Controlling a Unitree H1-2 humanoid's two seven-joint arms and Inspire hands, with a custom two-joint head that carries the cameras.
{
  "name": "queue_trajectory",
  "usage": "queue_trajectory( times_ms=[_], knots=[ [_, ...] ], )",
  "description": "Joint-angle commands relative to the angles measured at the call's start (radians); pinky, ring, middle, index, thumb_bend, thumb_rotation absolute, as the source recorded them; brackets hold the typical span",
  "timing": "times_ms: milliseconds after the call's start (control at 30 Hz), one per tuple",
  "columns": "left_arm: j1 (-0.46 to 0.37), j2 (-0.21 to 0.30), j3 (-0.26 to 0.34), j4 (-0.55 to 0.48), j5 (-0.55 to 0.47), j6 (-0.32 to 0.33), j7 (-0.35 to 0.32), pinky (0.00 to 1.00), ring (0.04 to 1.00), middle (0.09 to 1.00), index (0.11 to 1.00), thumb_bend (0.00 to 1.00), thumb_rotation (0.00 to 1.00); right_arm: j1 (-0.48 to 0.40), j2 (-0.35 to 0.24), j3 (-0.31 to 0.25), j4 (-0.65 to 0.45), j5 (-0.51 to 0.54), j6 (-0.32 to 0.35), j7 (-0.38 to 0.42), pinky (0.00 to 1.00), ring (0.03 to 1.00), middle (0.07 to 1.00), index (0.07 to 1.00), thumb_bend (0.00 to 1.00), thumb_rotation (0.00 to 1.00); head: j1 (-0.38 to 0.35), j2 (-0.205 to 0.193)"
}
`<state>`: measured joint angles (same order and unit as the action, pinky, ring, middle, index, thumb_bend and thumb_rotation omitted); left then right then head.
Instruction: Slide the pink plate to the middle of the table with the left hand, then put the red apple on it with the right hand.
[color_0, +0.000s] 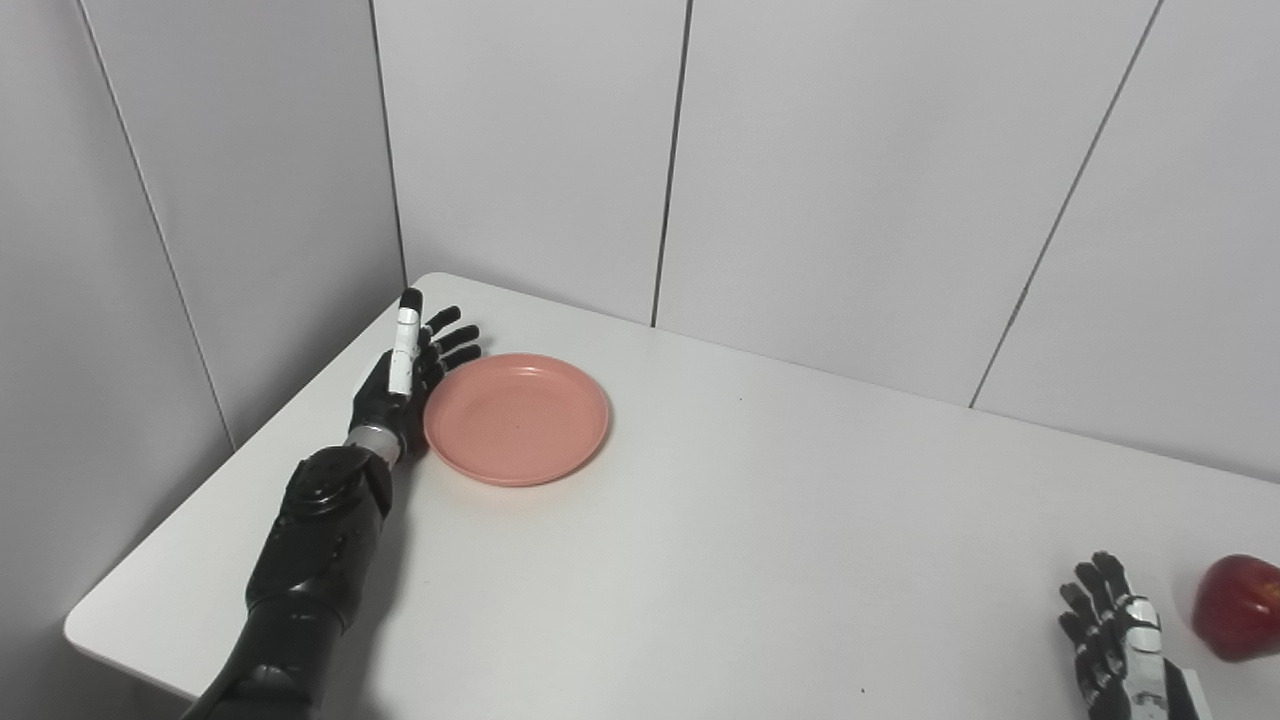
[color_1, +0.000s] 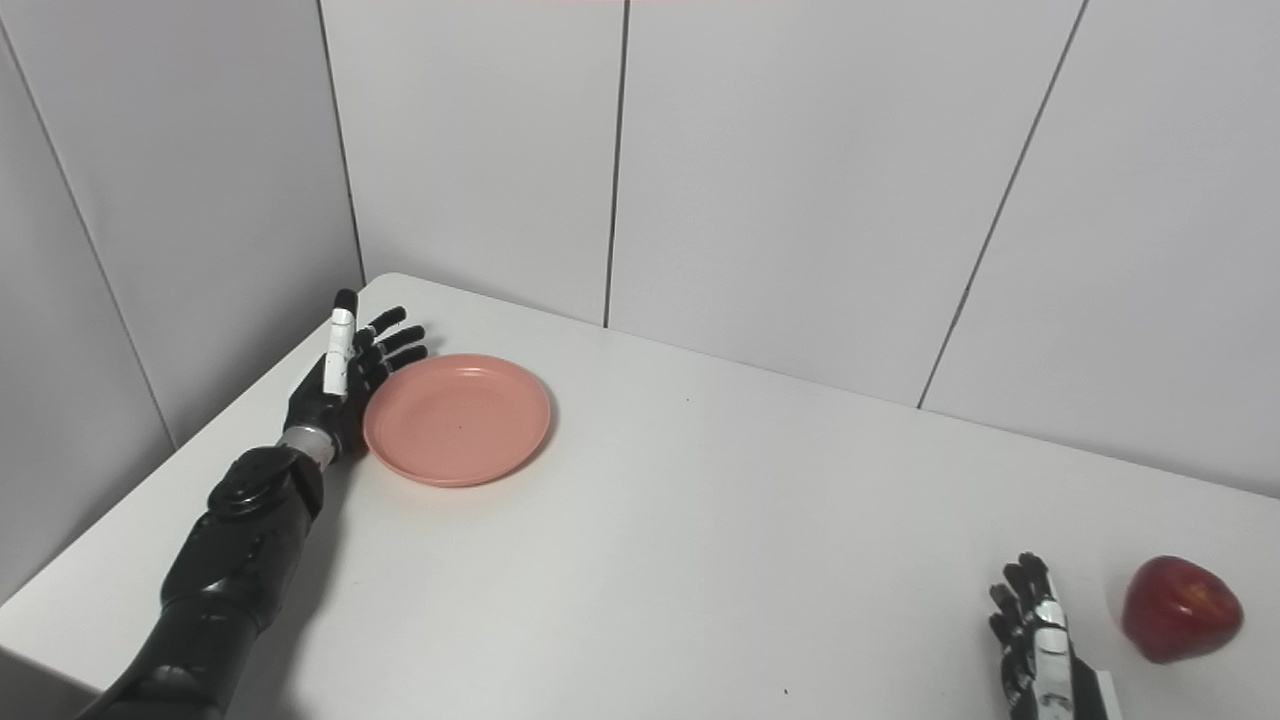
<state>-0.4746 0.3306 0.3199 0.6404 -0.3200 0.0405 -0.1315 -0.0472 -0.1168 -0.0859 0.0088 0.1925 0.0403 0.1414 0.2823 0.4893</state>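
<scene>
A: What've you got, biggest first?

B: White surface (color_0: 750, 520) w/ the pink plate (color_0: 516, 418) in your far-left corner area, empty. Red apple (color_1: 1180, 608) sits near the right edge, well apart from the plate.

A: Hands?

B: Your left hand (color_0: 405, 375) stands on edge just beside the plate's left rim, fingers (color_0: 452, 338) spread, holding nothing. Right hand (color_1: 1035, 630) rests near the apple, not touching, fingers apart.

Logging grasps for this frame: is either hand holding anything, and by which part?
Nothing is held. The open left hand stands beside the round pink plate; the open right hand is apart from the red apple.
</scene>
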Motion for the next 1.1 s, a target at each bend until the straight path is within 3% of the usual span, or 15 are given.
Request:
queue_trajectory(
  times_ms=[0,533,1067],
  knots=[
    [-0.032,0.004,-0.012,-0.026,0.007,-0.003,-0.002,0.83,0.838,0.829,0.854,0.91,1.0,0.023,0.013,0.009,0.015,0.01,0.007,0.006,1.0,0.966,0.968,0.967,0.8,1.0,-0.001,0.001],
    [-0.054,-0.049,-0.062,0.024,0.006,-0.039,-0.026,0.88,0.859,0.844,0.866,0.93,1.0,0.025,0.022,0.011,0.006,0.008,0.012,-0.001,1.0,0.958,0.959,0.967,0.81,1.0,-0.008,0.007],
    [-0.066,-0.088,-0.091,0.07,0.0,-0.067,-0.047,0.84,0.85,0.84,0.861,0.92,1.0,0.023,0.026,0.014,0.007,0.006,0.012,-0.001,1.0,0.951,0.95,0.965,0.82,1.0,-0.01,0.011]
  ],
)
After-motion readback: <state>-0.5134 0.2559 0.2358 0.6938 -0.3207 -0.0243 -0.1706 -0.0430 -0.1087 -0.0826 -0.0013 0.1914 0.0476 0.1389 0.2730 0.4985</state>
